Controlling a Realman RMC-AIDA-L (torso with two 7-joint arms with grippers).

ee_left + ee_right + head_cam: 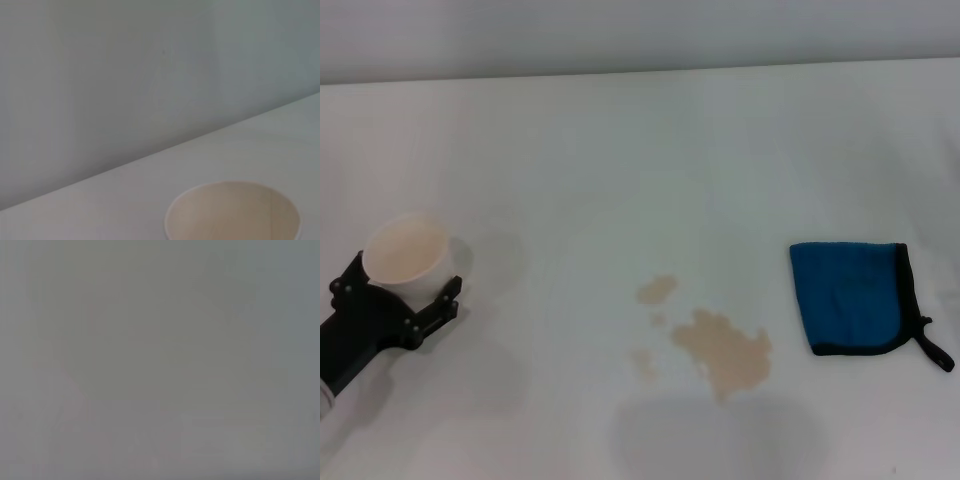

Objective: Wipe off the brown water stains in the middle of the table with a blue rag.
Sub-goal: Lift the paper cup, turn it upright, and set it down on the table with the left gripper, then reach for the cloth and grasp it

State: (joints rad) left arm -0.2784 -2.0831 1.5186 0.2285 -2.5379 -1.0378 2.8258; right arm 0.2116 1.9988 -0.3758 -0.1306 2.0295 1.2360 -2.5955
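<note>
The brown water stains [725,350] lie on the white table [620,150] near the middle front: one larger tan patch with small spots to its left. The blue rag [850,298] lies flat to the right of the stains, black edging around it and its loop tab pointing to the front right. My left gripper [400,285] is at the far left, its black fingers open around a white paper cup [408,250] that stands on the table. The cup's rim also shows in the left wrist view [235,212]. My right gripper is out of view.
A grey shadow smudge [715,435] lies on the table in front of the stains. The table's far edge [640,72] meets a plain wall. The right wrist view shows only a plain grey surface.
</note>
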